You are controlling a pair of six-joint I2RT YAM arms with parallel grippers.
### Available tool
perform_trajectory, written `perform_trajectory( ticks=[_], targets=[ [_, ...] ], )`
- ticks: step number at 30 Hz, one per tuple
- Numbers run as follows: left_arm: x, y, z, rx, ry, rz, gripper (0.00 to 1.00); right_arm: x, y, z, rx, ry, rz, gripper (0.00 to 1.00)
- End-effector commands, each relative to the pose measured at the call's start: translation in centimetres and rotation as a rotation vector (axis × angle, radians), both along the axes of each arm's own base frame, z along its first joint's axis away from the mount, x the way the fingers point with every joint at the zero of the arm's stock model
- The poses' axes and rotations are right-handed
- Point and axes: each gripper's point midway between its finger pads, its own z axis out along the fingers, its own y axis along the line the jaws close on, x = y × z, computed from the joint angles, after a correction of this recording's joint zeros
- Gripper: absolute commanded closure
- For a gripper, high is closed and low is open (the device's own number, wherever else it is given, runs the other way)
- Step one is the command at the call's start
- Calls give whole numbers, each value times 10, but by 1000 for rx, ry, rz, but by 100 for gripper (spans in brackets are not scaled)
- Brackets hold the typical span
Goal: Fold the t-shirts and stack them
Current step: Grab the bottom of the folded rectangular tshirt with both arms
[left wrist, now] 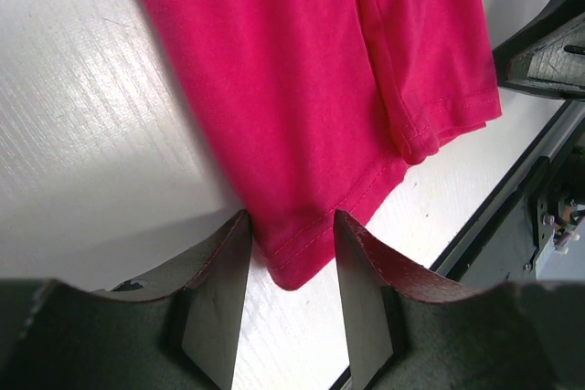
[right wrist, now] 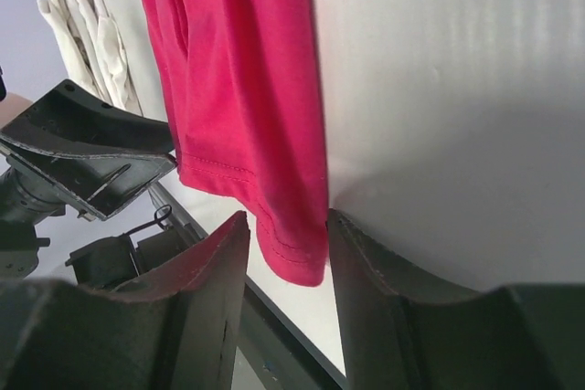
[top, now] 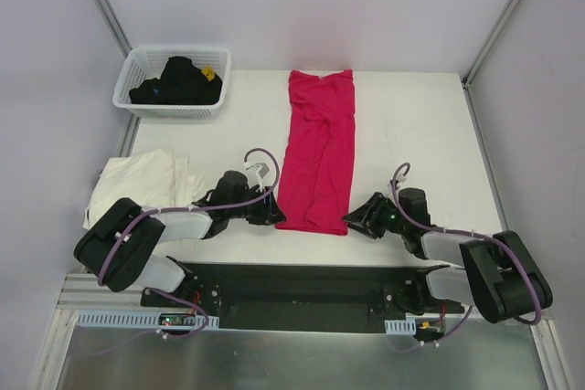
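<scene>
A magenta-red t-shirt [top: 318,154] lies folded into a long strip down the middle of the table. Its near hem reaches both grippers. My left gripper [top: 271,213] sits low at the near left corner, open. That corner [left wrist: 294,267] pokes between the jaws of the left gripper [left wrist: 291,218], and the cloth is not pinched. My right gripper [top: 353,221] is at the near right corner, also open. The hem corner [right wrist: 297,258] hangs between the jaws of the right gripper [right wrist: 286,218], against the right-hand finger. A cream-white t-shirt [top: 137,180] lies crumpled at the left, behind the left arm.
A white lattice basket [top: 172,112] holding dark clothes stands at the back left. The table's near edge and the black base rail [top: 302,285] run just on the near side of both grippers. The cream t-shirt [right wrist: 87,34] also shows far off in the right wrist view.
</scene>
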Motion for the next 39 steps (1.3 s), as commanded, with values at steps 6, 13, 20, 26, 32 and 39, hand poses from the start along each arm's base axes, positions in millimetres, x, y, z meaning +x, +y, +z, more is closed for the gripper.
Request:
perform_trajectory(
  ticks=[6, 13, 20, 26, 32, 39],
  targets=[
    [-21, 1, -3, -37, 49, -34, 58, -48, -6, -56, -155, 213, 14, 55],
    [-28, 2, -5, -49, 67, -21, 58, -56, 2, -60, -170, 220, 35, 55],
    [-26, 2, -5, -38, 63, -28, 64, -53, 3, -59, -171, 209, 25, 63],
    [-22, 2, -5, -21, 59, -27, 76, -50, 1, -58, -178, 202, 11, 78],
    [-16, -2, -4, -19, 55, -34, 88, -50, 1, -60, -183, 207, 14, 86],
    [-14, -5, -2, -22, 54, -35, 100, -49, 2, -61, -185, 208, 19, 99]
  ],
)
